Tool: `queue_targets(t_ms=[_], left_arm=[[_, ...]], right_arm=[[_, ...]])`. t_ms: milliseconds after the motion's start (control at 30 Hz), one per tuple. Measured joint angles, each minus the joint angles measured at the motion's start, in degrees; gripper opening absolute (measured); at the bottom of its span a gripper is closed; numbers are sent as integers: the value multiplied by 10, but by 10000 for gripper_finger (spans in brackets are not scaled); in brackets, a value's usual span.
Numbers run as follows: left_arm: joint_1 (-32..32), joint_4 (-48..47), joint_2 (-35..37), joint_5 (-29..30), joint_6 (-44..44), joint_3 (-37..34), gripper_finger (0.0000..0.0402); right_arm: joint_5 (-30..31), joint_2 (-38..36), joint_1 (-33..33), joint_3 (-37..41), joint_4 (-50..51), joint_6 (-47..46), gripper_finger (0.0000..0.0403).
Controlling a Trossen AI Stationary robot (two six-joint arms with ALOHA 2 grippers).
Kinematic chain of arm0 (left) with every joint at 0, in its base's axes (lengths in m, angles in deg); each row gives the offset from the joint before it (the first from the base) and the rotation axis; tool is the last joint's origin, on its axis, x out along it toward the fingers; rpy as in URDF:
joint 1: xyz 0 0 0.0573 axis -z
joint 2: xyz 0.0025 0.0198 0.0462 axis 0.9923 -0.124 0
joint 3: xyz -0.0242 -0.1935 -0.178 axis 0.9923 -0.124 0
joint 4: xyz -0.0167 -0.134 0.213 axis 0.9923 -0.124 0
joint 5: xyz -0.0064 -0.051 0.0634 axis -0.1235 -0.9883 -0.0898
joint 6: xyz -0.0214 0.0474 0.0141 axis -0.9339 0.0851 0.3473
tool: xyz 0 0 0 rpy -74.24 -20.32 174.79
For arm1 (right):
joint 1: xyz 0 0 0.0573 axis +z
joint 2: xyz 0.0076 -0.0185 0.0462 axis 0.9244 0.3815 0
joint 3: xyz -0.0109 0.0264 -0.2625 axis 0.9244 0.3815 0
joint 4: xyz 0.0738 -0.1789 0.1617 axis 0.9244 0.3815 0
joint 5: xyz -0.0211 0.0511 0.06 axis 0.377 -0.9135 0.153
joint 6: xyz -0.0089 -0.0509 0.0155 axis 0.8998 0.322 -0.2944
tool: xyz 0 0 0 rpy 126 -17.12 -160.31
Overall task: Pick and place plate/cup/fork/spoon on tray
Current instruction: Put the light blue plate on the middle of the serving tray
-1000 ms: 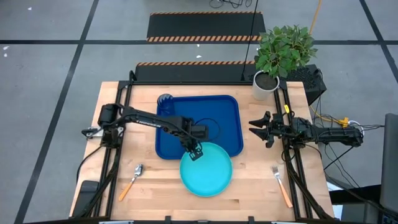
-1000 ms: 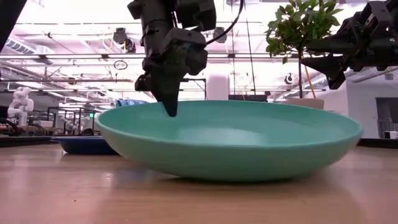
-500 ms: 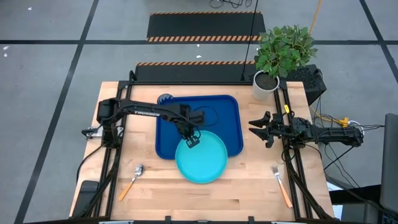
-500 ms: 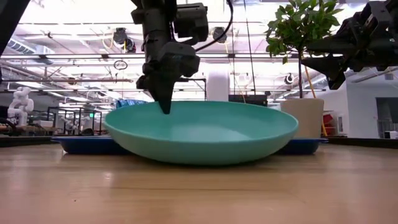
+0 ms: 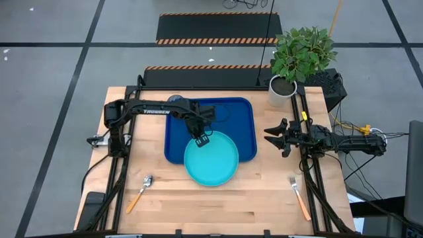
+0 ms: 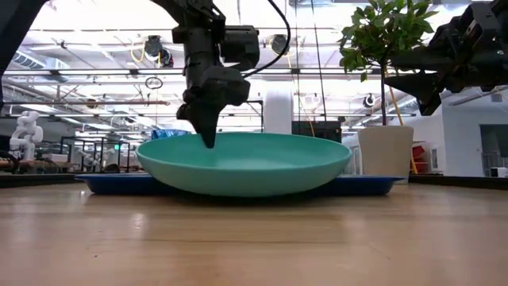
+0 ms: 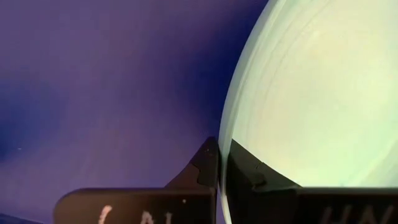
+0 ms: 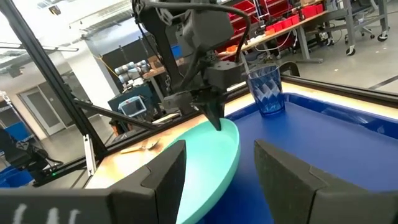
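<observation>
The left end effector (image 5: 201,140) pinches shut on the round light cyan plate's (image 5: 213,160) far rim, half over the big dark blue plastic tray (image 5: 246,125); the tray's middle lies farther away, past the end effector.

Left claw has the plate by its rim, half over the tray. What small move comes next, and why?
Probably pull the plate a little farther over the tray, then lower and let go. The left claw is shut on the plate's far rim, but the near part of the plate overhangs the tray's near edge above the table. The cup sits in a far corner, out of the way.
</observation>
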State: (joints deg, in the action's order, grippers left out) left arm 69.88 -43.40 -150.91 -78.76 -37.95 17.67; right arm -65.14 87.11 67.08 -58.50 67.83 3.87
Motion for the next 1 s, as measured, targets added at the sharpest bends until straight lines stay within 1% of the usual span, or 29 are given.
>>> queue_targets(t_ms=[333,533,700,900,1000], left_arm=[[-1,-9,12,-30,6,4,6],[-7,-58,17,-22,8,66,6],[-27,-94,17,-9,28,121,6],[-56,-175,17,61,62,191,6],[-64,-198,18,88,74,217,6]], right_arm=[[-1,0,0,0,0,4,183],[0,0,0,0,-5,6,183],[-1,0,0,0,-4,5,183],[-2,0,0,0,11,-2,183],[-3,0,0,0,15,-6,183]])
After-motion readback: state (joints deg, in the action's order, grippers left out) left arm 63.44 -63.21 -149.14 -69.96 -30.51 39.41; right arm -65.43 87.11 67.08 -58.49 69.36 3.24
